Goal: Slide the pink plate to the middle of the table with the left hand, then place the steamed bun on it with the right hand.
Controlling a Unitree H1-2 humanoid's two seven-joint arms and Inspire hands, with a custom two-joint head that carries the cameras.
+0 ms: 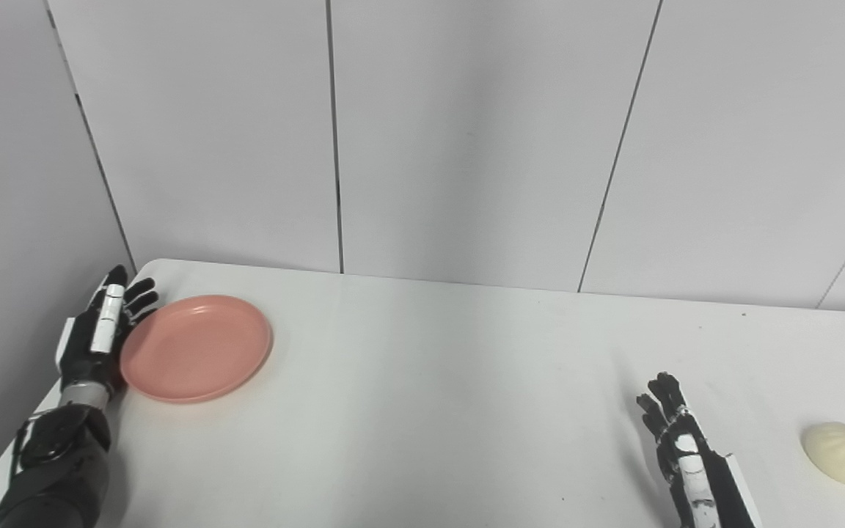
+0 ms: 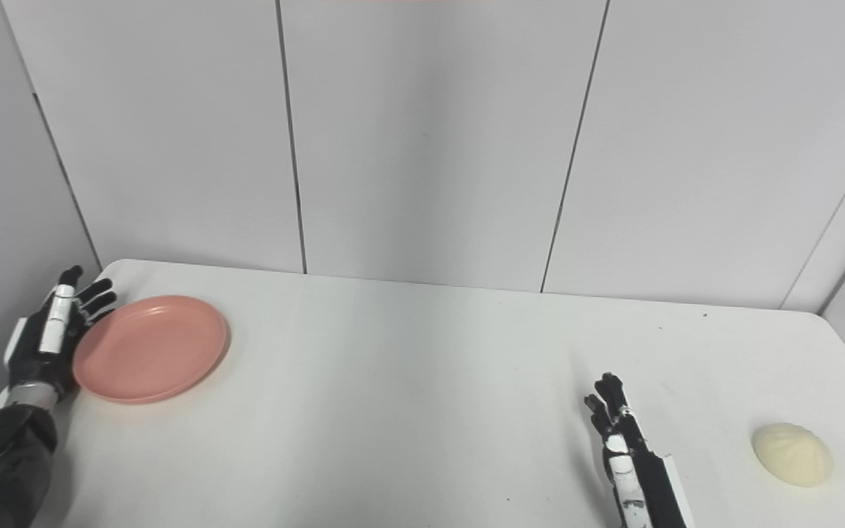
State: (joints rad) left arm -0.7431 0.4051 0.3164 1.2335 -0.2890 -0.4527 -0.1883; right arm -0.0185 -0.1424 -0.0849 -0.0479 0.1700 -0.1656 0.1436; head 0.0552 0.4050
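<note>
Plate: pink, round, flat on the white table at the far-left end, close to the back-left corner — nowhere near the middle yet.
Left hand: fingers spread and straight, holding nothing, standing on edge at the plate's outer left rim; touching or just shy of it, cannot tell which.
Direction of push: plate lies to the right of the left hand, and the table's middle lies further right and a little nearer the robot — palm already on the correct side for a sideways shove.
Long axis: none to speak of on a round plate, so no turning needed before pushing.
Nearer hand: left by far; right well apart, on the other side of the table.
Bun: pale, domed, pleated on top, sitting on the table at the near-right end.
Right hand: fingers extended and apart, empty, resting low near the front edge; bun just to its right, not touched.
Step in hand, as judged: first one — sliding not yet done, bun step waiting.
Hidden or cut off: right wrist and arm run out of the bottom edge; left palm faces away from the cameras, so contact at the rim stays unclear.
</note>
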